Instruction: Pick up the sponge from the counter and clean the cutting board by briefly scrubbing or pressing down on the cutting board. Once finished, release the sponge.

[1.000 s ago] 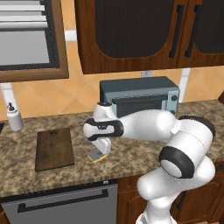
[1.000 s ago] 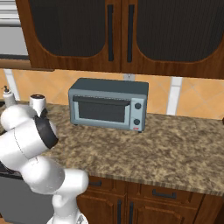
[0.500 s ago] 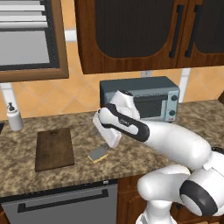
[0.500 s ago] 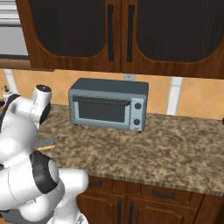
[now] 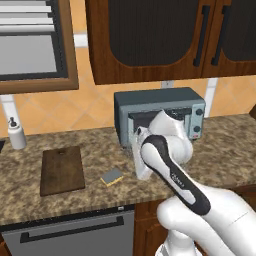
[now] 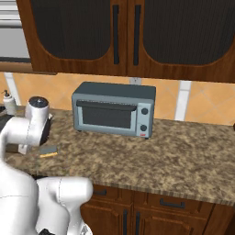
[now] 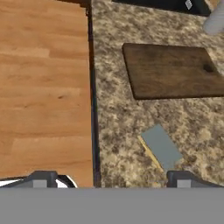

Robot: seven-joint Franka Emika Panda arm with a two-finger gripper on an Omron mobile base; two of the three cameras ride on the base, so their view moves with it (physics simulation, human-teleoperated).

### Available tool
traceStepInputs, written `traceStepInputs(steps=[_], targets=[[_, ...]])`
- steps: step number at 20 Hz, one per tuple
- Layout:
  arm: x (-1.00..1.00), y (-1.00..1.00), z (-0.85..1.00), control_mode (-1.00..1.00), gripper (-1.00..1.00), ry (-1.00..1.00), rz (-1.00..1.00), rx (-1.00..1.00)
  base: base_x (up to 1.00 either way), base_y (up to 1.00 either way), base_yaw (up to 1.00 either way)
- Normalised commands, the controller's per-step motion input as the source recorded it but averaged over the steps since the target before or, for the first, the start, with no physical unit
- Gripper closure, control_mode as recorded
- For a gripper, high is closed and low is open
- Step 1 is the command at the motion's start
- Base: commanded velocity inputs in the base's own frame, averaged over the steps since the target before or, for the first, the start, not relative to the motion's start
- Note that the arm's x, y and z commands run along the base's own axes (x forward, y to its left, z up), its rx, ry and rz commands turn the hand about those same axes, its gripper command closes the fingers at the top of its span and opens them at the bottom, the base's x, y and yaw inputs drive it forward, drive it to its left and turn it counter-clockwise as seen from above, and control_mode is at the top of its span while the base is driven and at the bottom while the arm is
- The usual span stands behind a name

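While the sponge [image 5: 112, 176] lies flat on the speckled worktop [image 5: 220, 137] near its front edge — just beside the cutting board [image 5: 62, 169], not touching it — the pincer [image 7: 112, 178] hangs above with its tips spread wide and nothing between them. A toaster oven [image 5: 160, 114] stands at the worktop's back edge, behind the white arm [image 5: 167, 165].

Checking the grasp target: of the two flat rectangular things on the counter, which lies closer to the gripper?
The sponge, the small grey-blue block with a yellow edge, lies just beyond the gripper. The dark wooden cutting board lies farther off.
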Motion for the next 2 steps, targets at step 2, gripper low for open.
traceStepInputs(steps=[2], targets=[[-0.83, -0.53, 0.29, -1.00, -1.00, 0.00, -0.41, 0.12, 0.00, 0.00, 0.00]])
